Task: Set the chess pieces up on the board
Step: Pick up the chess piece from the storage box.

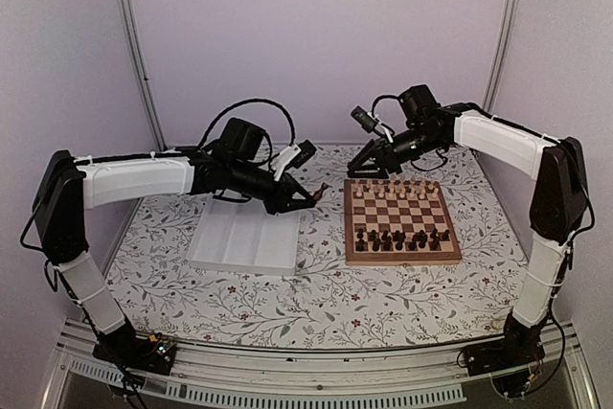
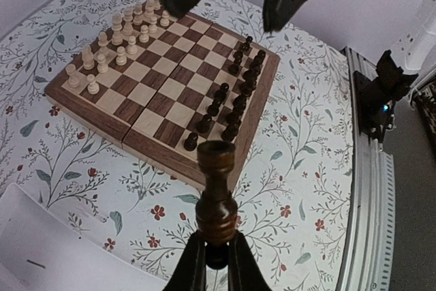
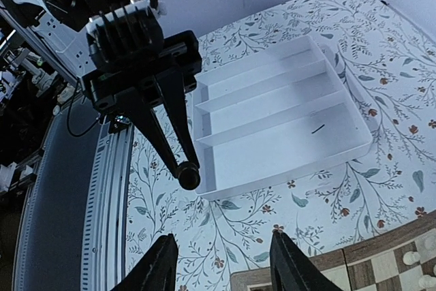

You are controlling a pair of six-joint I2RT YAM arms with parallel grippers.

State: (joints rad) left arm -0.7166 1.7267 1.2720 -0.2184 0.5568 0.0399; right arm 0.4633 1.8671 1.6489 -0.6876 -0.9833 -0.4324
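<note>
My left gripper [image 2: 216, 244] is shut on the base of a dark chess piece [image 2: 216, 195], a rook-like figure that sticks out past the fingertips. It hangs over the cloth between the white tray and the board [image 1: 352, 254]. Dark chess pieces [image 1: 402, 237] fill the board's two near rows, and pale ones [image 1: 395, 190] stand on the far rows. My right gripper [image 1: 370, 168] hovers by the board's far left corner, open, with nothing between its fingers [image 3: 158, 267]. The right wrist view shows the held piece's round top [image 3: 189, 177].
The white tray [image 1: 206, 258], divided into long compartments, lies left of the board with only a small dark sliver [image 3: 318, 127] in it. A flowered cloth [image 1: 316, 304] covers the table. The metal rail [image 1: 287, 385] runs along the near edge.
</note>
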